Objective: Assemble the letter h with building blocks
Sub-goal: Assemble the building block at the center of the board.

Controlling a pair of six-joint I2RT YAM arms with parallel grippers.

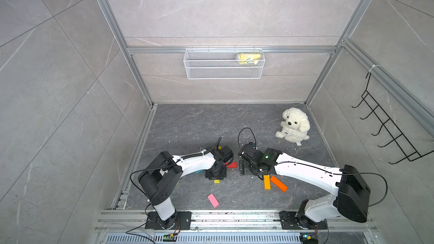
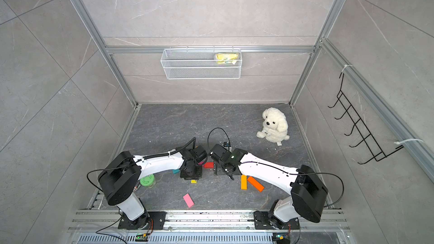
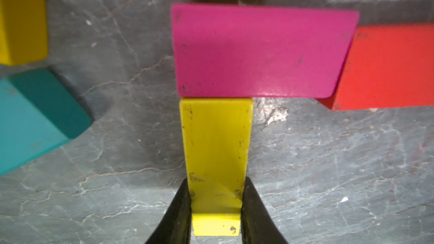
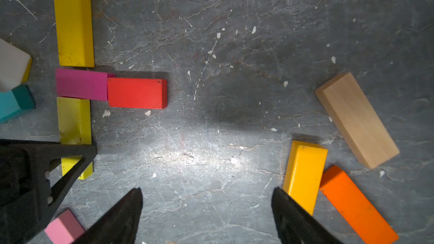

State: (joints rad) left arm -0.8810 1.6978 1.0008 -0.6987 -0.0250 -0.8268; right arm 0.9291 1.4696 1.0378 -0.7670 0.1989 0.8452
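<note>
- Material: the building blocks are small painted wooden bars; judge them light, rigid and not fragile. The painted faces look smooth, so expect some slip under a loose pinch
- Grasp point: take a bar across its narrow width, pads on the two long side faces, clear of the end that must butt against a neighbour
- Location: in both top views the letter sits at lower centre of the frame, largely hidden beneath the left wrist; the red bar (image 1: 232, 165) shows just right of it
- Layout: the right wrist view shows the yellow bar (image 4: 74, 19) and lime-yellow bar (image 4: 74, 120) in one line, with the magenta bar (image 4: 81, 84) set crosswise between them; the red bar touches the magenta bar's end and extends it sideways
- Left gripper (image 3: 216, 184): closed on the lime-yellow bar, one finger on each long side, near the end away from the magenta bar; the bar's other end touches the magenta bar
- Right gripper (image 4: 206, 191): jaws spread wide, holding nothing, above bare tabletop (image 4: 211, 78); one finger is just beside the amber bar (image 4: 305, 174), contact cannot be told
- Spare stock: the orange bar (image 1: 278, 183) lies beside the amber bar, lower right of centre in a top view; the tan bar (image 4: 357, 120) is near them; the pink bar (image 1: 213, 200) lies apart at lower centre
</note>
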